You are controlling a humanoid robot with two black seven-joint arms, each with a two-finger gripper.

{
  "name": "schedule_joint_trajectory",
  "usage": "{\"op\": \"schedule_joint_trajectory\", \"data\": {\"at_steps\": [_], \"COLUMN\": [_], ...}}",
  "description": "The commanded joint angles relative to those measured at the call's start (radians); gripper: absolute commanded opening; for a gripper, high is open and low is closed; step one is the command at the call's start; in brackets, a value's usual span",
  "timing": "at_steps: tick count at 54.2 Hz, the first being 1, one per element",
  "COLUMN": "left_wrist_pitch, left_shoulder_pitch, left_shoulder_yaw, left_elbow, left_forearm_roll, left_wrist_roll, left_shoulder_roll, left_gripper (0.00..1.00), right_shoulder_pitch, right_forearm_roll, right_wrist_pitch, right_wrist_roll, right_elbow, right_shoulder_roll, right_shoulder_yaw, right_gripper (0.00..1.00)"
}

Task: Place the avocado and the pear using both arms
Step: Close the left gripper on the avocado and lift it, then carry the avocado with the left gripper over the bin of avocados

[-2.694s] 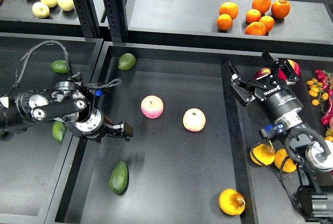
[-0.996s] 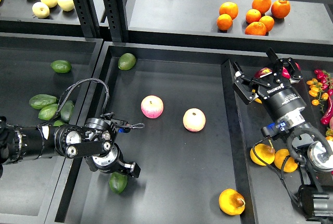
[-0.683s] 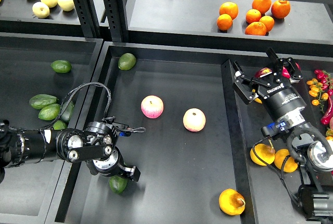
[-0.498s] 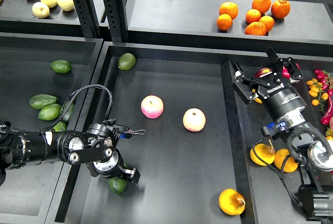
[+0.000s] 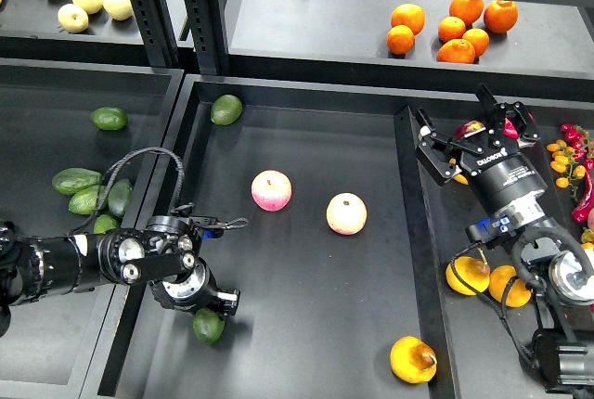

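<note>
Avocado (image 5: 208, 326) — dark green, lying low on the left of the middle tray (image 5: 306, 139), right at the tip of my left gripper (image 5: 221, 306); the wrist covers its upper part, so only the lower end shows; the fingers are dark and seen end-on, and I cannot tell whether they are spread or pinching the fruit.

Pear (image 5: 413, 359) — yellow-orange with a brown blotch, at the bottom right of the same tray, well apart from both my grippers.

Right gripper (image 5: 471, 132) — up over the right tray (image 5: 436, 232), fingers spread wide, nothing between them; a red fruit (image 5: 470, 128) lies just behind them.

Count, avocados: one at my left gripper; one more (image 5: 225, 109) at the top left corner of the middle tray; in the left tray (image 5: 56, 93) one alone (image 5: 109, 119) and a cluster (image 5: 91, 199) of about four, partly hidden by my arm.

Count, apples, pink and yellow: two, side by side in the middle of the middle tray — left one (image 5: 271, 189), right one (image 5: 346, 213).

Count, yellow-orange fruits in the right tray: two (image 5: 484, 278) near my right forearm, touching each other.

Count, oranges (image 5: 452, 26): seven on the upper right shelf, in a loose group.

Count, pale yellow fruits (image 5: 91, 0): five on the upper left shelf.
</note>
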Motion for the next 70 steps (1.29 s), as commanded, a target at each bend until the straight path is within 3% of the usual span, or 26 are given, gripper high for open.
{"op": "schedule_joint_trajectory", "data": {"at_steps": [1, 23, 33, 56, 70], "left_wrist_pitch": [-0.001, -0.001, -0.001, -0.001, -0.001], "left_shoulder_pitch": [-0.009, -0.232, -0.29, -0.276, -0.215], "left_shoulder_yaw": [0.0, -0.003, -0.018, -0.073, -0.13], "left_elbow": [0.002, 0.011, 0.102, 0.131, 0.14], "left_forearm_roll": [-0.02, -0.264, -0.382, -0.394, -0.394], "left_wrist_roll": [0.0, 0.0, 0.0, 0.0, 0.0], "left_shoulder_roll": [0.001, 0.047, 0.084, 0.342, 0.437], "left_gripper": [0.09, 0.1, 0.1, 0.1, 0.11], "right_shoulder_pitch": [-0.002, -0.005, -0.006, -0.008, -0.003], "right_forearm_roll": [0.0, 0.0, 0.0, 0.0, -0.002], "right_wrist_pitch": [0.006, 0.011, 0.011, 0.011, 0.011], "right_wrist_roll": [0.001, 0.001, 0.001, 0.001, 0.001], "right_elbow": [0.0, 0.0, -0.002, -0.002, 0.0], "right_shoulder_roll": [0.0, 0.0, 0.0, 0.0, 0.0], "right_shoulder_yaw": [0.0, -0.002, -0.001, -0.02, -0.028], "right_gripper": [1.0, 1.0, 1.0, 1.0, 1.0]}}
